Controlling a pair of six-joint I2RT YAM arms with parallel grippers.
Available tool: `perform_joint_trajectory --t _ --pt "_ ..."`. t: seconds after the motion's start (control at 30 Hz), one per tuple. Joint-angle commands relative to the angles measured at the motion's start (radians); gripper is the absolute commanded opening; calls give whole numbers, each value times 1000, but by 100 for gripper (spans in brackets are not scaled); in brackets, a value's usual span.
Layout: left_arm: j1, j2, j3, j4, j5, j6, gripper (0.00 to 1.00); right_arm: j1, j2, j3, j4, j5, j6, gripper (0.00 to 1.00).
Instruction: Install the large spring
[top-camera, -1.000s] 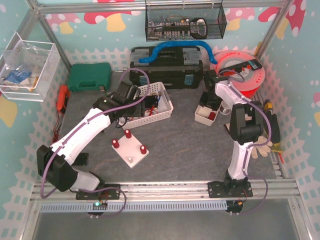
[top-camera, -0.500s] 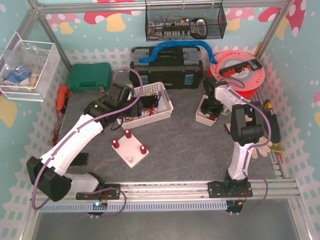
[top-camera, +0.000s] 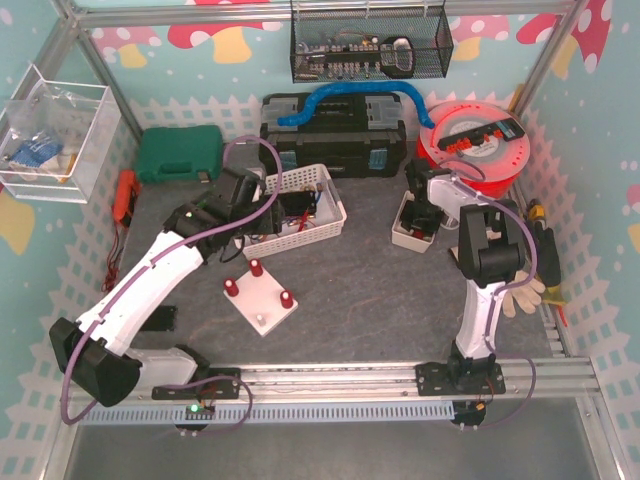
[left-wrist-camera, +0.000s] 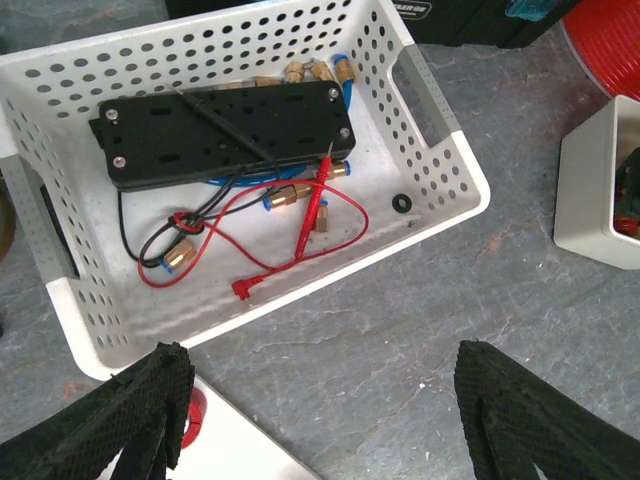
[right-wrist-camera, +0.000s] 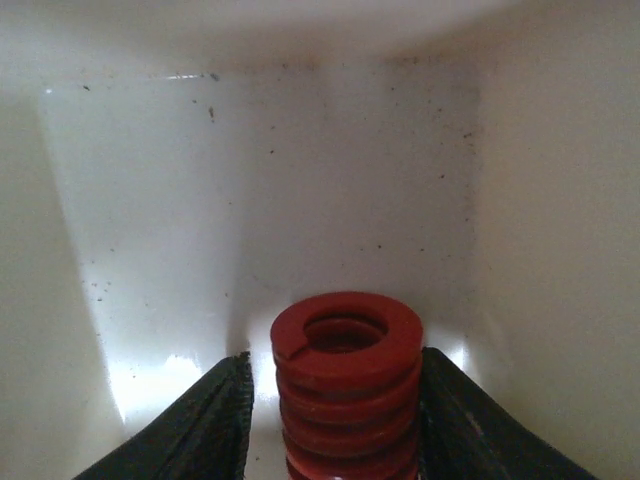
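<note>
The large red spring (right-wrist-camera: 345, 370) stands upright in a small white bin (top-camera: 400, 236), shown close up in the right wrist view (right-wrist-camera: 150, 230). My right gripper (right-wrist-camera: 335, 420) is down in the bin, open, its jaws closely flanking the spring: the right finger touches it, and a thin gap shows on the left. From above, the right gripper (top-camera: 419, 218) partly hides the spring. The white peg board (top-camera: 262, 303) with three red pegs lies mid-table. My left gripper (left-wrist-camera: 320, 420) is open and empty, above the table between the board and the white basket (left-wrist-camera: 440, 130).
The basket (top-camera: 328, 213) holds a black plate, red leads and brass fittings. A black toolbox (top-camera: 335, 140) and a red spool (top-camera: 480, 150) stand at the back, a green case (top-camera: 178, 152) at back left. The bin's corner (left-wrist-camera: 600, 190) shows in the left wrist view.
My right gripper has moved down into the small white bin around the spring. My left arm rose a little and stayed near the basket's front left.
</note>
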Motion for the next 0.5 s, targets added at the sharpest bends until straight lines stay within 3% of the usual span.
perform_joint_trajectory --t 0.0,0.23,0.47 --pt "6 -11 -19 5 0 -15 73 -8 19 -30 34 -3 -19 45" --pt "5 4 -8 5 4 -11 73 -9 -32 -40 65 27 -63 26" --pt "6 5 -3 20 37 0 71 -11 -112 -10 64 55 -140 17"
